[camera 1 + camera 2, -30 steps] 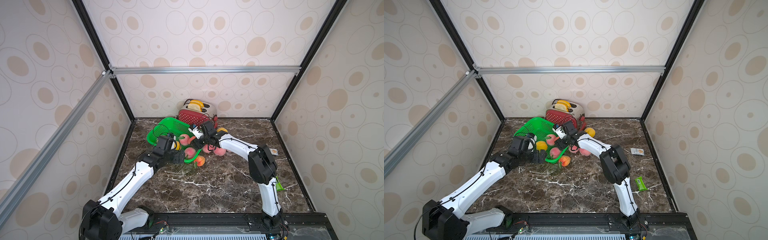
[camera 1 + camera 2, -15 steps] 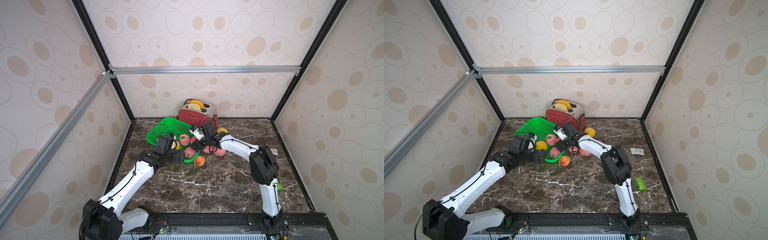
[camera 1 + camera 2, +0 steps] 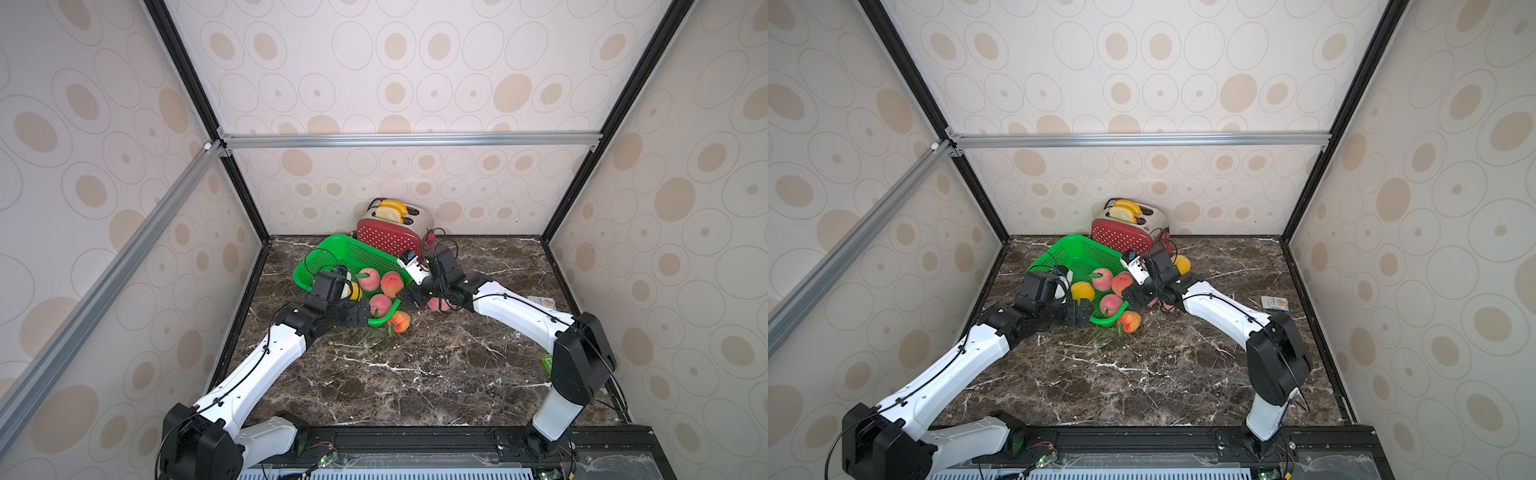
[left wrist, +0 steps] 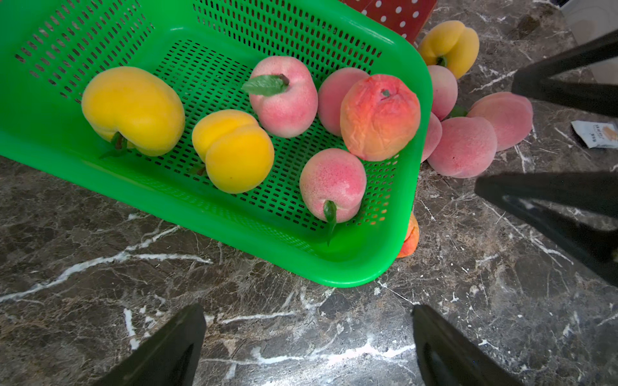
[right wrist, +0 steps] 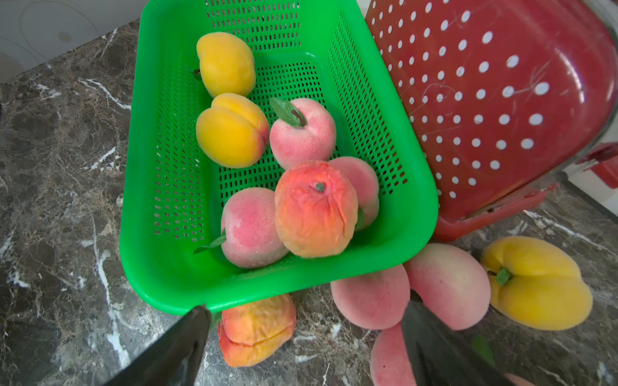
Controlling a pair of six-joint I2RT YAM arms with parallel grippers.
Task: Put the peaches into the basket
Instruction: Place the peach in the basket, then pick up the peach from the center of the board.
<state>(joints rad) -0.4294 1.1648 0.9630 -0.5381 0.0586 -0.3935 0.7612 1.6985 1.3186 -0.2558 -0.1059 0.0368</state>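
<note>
The green basket (image 3: pixel 332 242) (image 5: pixel 200 290) stands flat beside the toaster and holds several peaches. One is an orange-red peach (image 5: pixel 316 209) (image 4: pixel 379 117) lying on top of pink ones by the basket's near end. Two yellow peaches (image 4: pixel 133 110) lie further in. Another orange-red peach (image 3: pixel 400 322) (image 5: pixel 255 334) lies on the table at the basket's corner. Pink peaches (image 5: pixel 448 287) and a yellow peach (image 5: pixel 535 284) lie beside it. My right gripper (image 5: pixel 306 305) (image 3: pixel 409 297) is open and empty just outside the basket's rim. The left gripper (image 4: pixel 307 310) (image 3: pixel 359 313) is open over bare table at the basket's front corner.
A red white-dotted toaster (image 3: pixel 388 237) with bread slices stands against the back wall behind the basket. A small packet (image 3: pixel 542 301) and a green item (image 3: pixel 547 361) lie near the right wall. Patterned walls enclose the marble table (image 3: pixel 415 374).
My right gripper's jaws have opened wide, and the orange-red peach now rests in the basket. The left arm has not moved.
</note>
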